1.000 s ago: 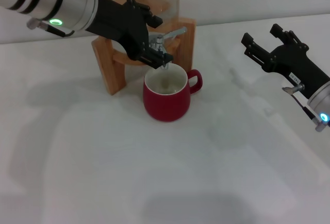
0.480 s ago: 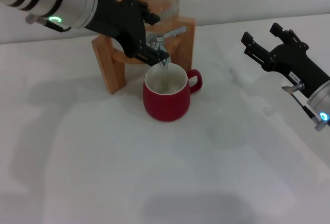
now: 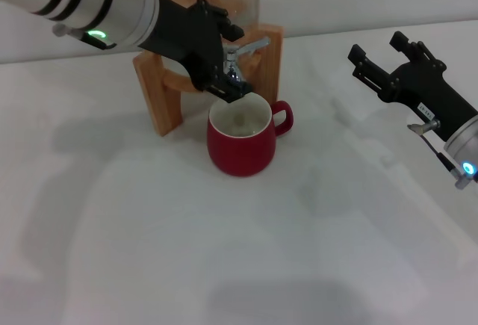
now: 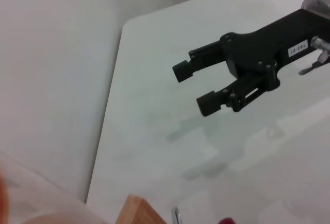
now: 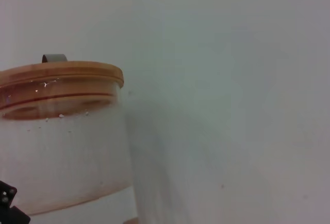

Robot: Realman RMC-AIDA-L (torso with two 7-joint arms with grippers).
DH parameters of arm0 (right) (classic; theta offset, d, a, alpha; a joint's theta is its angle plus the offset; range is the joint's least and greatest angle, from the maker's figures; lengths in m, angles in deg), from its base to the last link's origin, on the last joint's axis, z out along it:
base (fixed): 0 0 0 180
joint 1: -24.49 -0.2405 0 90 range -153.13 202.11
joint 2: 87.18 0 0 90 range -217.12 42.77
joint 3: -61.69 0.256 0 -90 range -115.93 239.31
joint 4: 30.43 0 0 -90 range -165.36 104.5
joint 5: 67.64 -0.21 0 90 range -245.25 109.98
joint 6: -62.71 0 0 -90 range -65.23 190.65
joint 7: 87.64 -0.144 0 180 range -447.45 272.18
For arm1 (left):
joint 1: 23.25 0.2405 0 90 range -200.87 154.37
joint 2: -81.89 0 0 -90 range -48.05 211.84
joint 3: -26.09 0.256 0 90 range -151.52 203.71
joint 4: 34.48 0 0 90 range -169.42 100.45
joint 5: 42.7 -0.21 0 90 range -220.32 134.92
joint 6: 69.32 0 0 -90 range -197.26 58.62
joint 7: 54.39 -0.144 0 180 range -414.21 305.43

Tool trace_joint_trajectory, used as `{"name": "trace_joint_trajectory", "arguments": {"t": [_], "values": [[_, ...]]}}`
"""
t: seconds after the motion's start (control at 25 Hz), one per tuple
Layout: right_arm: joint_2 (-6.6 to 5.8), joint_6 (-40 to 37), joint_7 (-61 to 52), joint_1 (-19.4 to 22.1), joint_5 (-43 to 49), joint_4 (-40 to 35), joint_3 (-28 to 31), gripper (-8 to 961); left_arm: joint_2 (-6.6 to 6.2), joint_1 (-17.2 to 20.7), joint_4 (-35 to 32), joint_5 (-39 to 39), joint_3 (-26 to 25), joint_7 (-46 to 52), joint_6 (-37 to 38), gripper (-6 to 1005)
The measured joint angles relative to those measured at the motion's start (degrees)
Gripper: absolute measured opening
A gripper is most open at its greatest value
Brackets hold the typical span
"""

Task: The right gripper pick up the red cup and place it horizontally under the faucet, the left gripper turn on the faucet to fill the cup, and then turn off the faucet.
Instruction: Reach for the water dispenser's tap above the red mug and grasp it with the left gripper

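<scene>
Here the rounded dark red ceramic cup [image 3: 240,140] with its white inside stands upright on the plain white tabletop [image 3: 246,258], its loop handle turned toward the robot's right, directly below the small shiny chrome faucet [image 3: 237,60]. That faucet juts from a glass dispenser jar [image 5: 62,141] with a wooden lid, held in a light wooden stand [image 3: 160,90] against a pale wall. The left gripper [image 3: 224,63], a black claw on a silver-white arm with a green light, reaches in from the left, its fingers around the faucet. The right gripper [image 3: 379,57] hovers well apart to the right, fingers spread, holding nothing.
</scene>
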Motion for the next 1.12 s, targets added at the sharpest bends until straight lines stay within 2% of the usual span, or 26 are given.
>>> {"name": "trace_joint_trajectory", "arguments": {"t": [1.12], "values": [[-0.09,-0.64,0.00,0.50,0.00,-0.35,-0.09,873,0.00,-1.18,-0.54,-2.39,2.03,-0.07,-0.74,859]]}}
